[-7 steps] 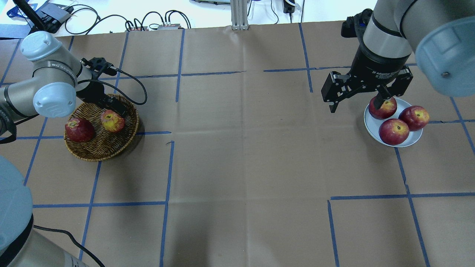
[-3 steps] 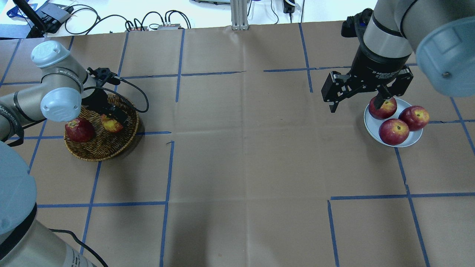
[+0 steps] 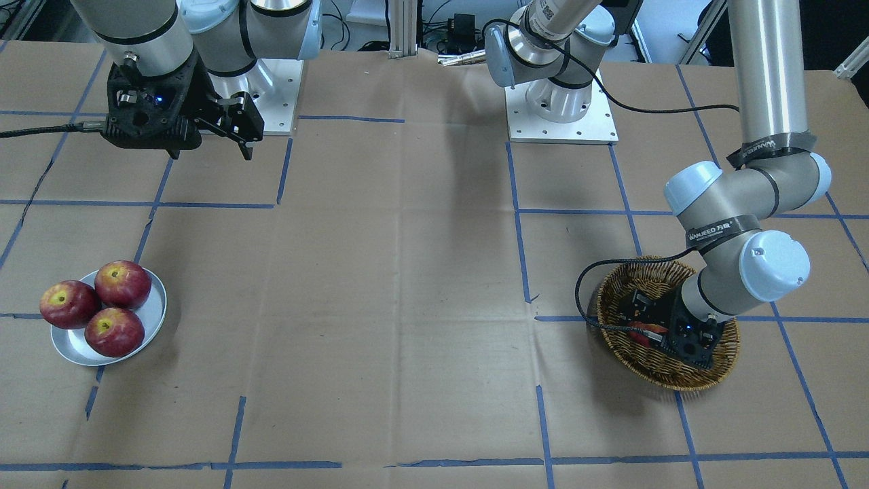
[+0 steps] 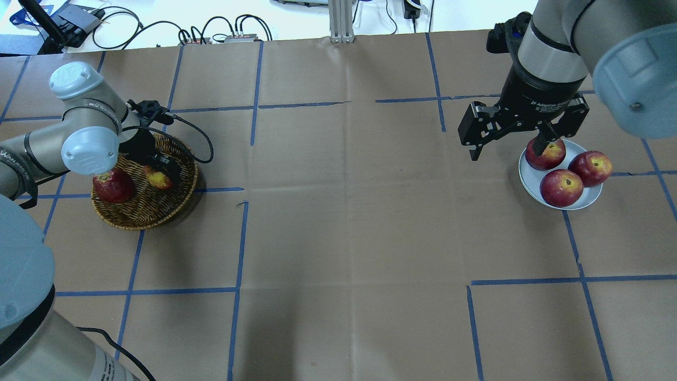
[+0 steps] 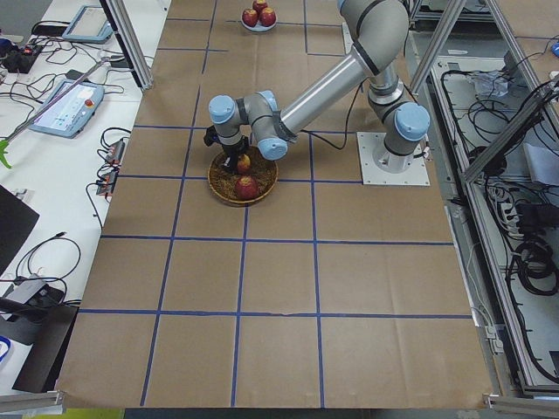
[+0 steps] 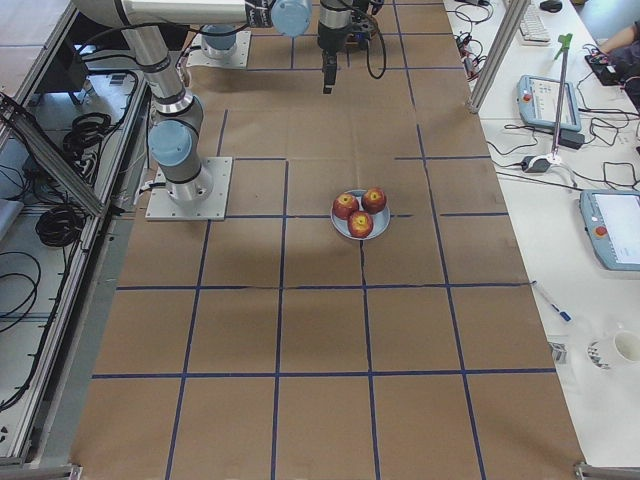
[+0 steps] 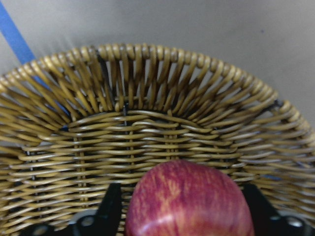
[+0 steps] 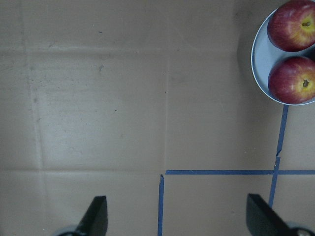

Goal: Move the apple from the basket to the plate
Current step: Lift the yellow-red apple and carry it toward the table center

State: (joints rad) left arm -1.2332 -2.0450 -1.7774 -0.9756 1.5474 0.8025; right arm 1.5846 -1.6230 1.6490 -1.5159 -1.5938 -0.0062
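The lighter streaked apple [image 4: 157, 180] lies in the wicker basket [image 4: 143, 214] at the table's left, beside a darker red apple [image 4: 112, 186]. My left gripper [image 4: 158, 170] is down inside the basket, open, with the fingers close on either side of the apple [image 7: 189, 201]; I cannot tell if they touch it. From the front [image 3: 641, 334] the apple is mostly hidden by the gripper [image 3: 662, 329]. The silvery plate [image 4: 582, 201] at the right holds three dark red apples. My right gripper [image 4: 506, 151] hangs open and empty above the bare table left of the plate.
A black cable [image 4: 195, 132] loops from the left wrist past the basket's far rim. Blue tape lines [image 4: 240, 238] cross the brown paper table. Cables and boxes [image 4: 222, 32] lie beyond the table's far edge.
My left gripper has moved lower into the basket and now straddles the lighter apple, covering more of it. The right arm has not moved.
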